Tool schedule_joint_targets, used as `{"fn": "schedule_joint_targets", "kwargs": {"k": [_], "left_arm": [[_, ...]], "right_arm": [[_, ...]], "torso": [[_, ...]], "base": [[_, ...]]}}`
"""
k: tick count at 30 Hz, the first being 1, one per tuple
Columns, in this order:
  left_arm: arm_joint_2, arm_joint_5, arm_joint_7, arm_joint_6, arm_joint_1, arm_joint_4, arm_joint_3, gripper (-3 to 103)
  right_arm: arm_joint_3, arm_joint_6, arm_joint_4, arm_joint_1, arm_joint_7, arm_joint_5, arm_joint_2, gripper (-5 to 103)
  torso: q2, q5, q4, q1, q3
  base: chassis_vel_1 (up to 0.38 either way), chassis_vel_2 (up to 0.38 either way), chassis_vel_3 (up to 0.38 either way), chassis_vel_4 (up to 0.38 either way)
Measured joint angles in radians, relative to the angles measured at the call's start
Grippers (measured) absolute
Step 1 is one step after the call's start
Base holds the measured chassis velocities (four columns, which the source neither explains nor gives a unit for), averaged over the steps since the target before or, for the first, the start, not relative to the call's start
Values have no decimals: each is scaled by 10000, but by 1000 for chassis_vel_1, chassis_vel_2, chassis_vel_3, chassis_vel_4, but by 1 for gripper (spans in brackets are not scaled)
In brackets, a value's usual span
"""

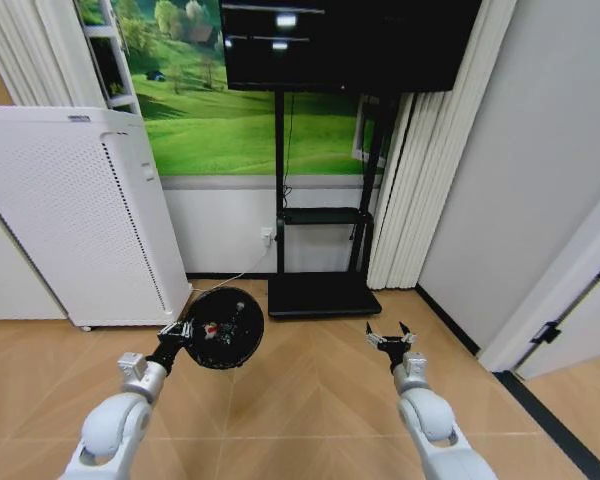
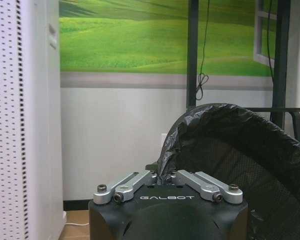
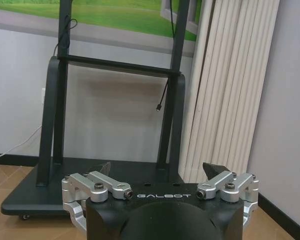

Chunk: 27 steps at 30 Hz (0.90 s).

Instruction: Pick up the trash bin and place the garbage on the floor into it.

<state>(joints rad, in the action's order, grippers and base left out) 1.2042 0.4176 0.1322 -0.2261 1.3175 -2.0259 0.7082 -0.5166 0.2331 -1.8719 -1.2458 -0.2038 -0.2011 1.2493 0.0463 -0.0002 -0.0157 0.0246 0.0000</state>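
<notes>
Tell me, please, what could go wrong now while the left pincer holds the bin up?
The left pincer grips the small black round mesh trash bin by the rim alone, so it might slip or swing. The bin tilts toward the camera, so the red-and-white garbage inside could fall out. The right pincer hangs open.

High head view, low wrist views

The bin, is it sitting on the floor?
No, the left gripper holds the bin up off the floor by its rim, tipped so its opening faces the head camera.
</notes>
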Motion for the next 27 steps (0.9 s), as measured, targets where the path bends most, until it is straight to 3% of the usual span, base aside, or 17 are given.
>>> {"fn": "schedule_joint_targets", "kwargs": {"k": [27], "left_arm": [[37,60,88,35,224,-161,266,4]], "right_arm": [[-13,13,-169,-316,17,255,148,100]], "torso": [[0,2,0,-1,0]], "base": [[137,141,-135,-131]]}}
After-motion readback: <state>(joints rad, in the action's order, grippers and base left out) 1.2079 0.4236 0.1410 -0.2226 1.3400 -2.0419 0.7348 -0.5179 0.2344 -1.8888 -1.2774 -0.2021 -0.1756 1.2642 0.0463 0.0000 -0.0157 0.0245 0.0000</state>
